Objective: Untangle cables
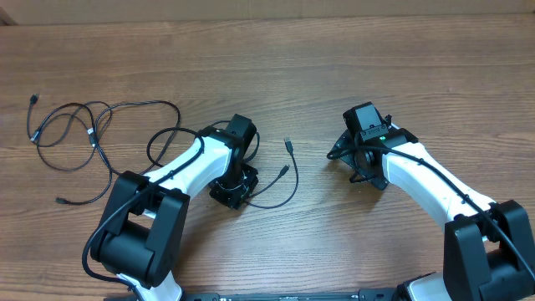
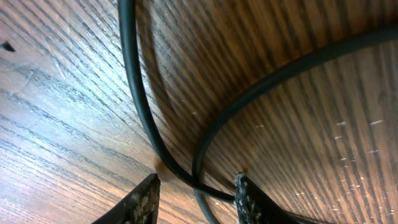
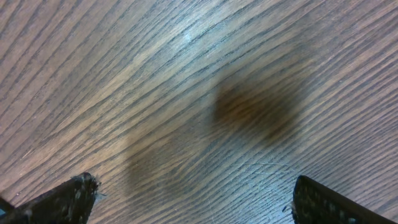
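plain wooden surface [image 1: 351, 58]. left claw [image 2: 198, 182] hangs low, partly open, straddling two crossed cables [image 2: 138, 106], probably to pinch them; right claw [image 3: 194, 184] gapes wide over bare wood, empty.

Overhead top-down; wrist cams near table [image 3: 186, 62].

Thin flexible black cables [image 1: 94, 138], one with small pale tags, brown wooden table [image 1: 334, 58] streaked with darker grain, white-shelled left arm [image 1: 188, 159] and right arm [image 1: 418, 171] with black joints, black left fingertips [image 2: 146, 199] flecked grey.
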{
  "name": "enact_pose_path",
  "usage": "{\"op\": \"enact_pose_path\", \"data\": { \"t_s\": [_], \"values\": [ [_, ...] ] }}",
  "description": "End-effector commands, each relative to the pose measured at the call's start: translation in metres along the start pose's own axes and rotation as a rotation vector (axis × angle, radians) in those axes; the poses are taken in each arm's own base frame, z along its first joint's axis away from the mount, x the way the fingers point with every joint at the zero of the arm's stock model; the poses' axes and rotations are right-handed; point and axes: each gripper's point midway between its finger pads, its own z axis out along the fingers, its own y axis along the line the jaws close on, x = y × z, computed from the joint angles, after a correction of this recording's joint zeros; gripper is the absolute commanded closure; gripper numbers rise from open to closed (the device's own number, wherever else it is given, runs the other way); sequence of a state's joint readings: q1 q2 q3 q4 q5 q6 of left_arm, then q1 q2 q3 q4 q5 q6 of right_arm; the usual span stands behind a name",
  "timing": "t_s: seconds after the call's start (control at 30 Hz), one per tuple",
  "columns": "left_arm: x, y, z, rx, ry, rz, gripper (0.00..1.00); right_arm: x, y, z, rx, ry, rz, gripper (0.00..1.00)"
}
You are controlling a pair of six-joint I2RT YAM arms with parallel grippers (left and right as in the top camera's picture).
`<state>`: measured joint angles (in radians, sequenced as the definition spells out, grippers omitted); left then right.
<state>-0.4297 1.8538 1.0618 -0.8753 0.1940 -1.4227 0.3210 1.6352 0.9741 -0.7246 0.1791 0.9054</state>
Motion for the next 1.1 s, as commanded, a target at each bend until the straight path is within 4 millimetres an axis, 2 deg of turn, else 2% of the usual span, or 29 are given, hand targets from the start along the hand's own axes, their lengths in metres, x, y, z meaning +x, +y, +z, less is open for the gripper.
{"op": "enact_pose_path", "data": {
  "t_s": [0.0,0.27,0.37,0.47,0.53,0.63,0.67,0.7,0.87,0.9,0.97,1.0,1.07],
  "values": [
    [-0.019,0.034,0.036,-0.152,-0.066,-0.047,0.59,-0.002,0.000,-0.003,-0.012,-0.007,0.012,0.00],
    [-0.027,0.038,0.035,-0.167,-0.116,-0.046,0.67,-0.002,0.000,-0.003,-0.012,-0.007,0.012,0.00],
    [-0.032,0.037,0.035,-0.161,-0.122,-0.058,0.65,-0.002,0.000,-0.003,-0.012,-0.007,0.012,0.00],
    [-0.043,0.036,0.033,-0.150,-0.143,-0.081,0.58,-0.002,0.000,-0.003,-0.012,-0.007,0.012,0.00],
    [-0.051,0.034,0.032,-0.134,-0.156,-0.100,0.59,-0.002,0.000,-0.003,-0.012,-0.007,0.012,0.00],
    [-0.063,0.030,0.031,-0.110,-0.173,-0.125,0.72,-0.002,0.000,-0.003,-0.012,-0.007,0.012,0.00],
    [-0.070,0.025,0.030,-0.083,-0.188,-0.109,0.91,-0.002,0.000,-0.003,-0.012,-0.007,0.012,0.00],
    [-0.072,0.020,0.030,-0.067,-0.190,-0.088,0.96,-0.002,0.000,-0.003,-0.012,-0.007,0.012,0.00],
    [-0.075,0.002,0.030,-0.002,-0.196,0.016,0.96,-0.002,0.000,-0.003,-0.012,-0.007,0.012,0.00],
    [-0.074,0.002,0.030,-0.004,-0.196,0.024,0.91,-0.002,0.000,-0.003,-0.012,-0.007,0.012,0.00],
    [-0.072,0.003,0.031,-0.008,-0.194,0.027,0.74,-0.002,0.000,-0.003,-0.012,-0.007,0.012,0.00],
    [-0.072,0.004,0.031,-0.012,-0.193,0.028,0.70,-0.002,0.000,-0.003,-0.012,-0.007,0.012,0.00],
    [-0.070,0.005,0.031,-0.017,-0.192,0.031,0.70,-0.002,0.000,-0.003,-0.012,-0.007,0.012,0.00]
  ]
}}
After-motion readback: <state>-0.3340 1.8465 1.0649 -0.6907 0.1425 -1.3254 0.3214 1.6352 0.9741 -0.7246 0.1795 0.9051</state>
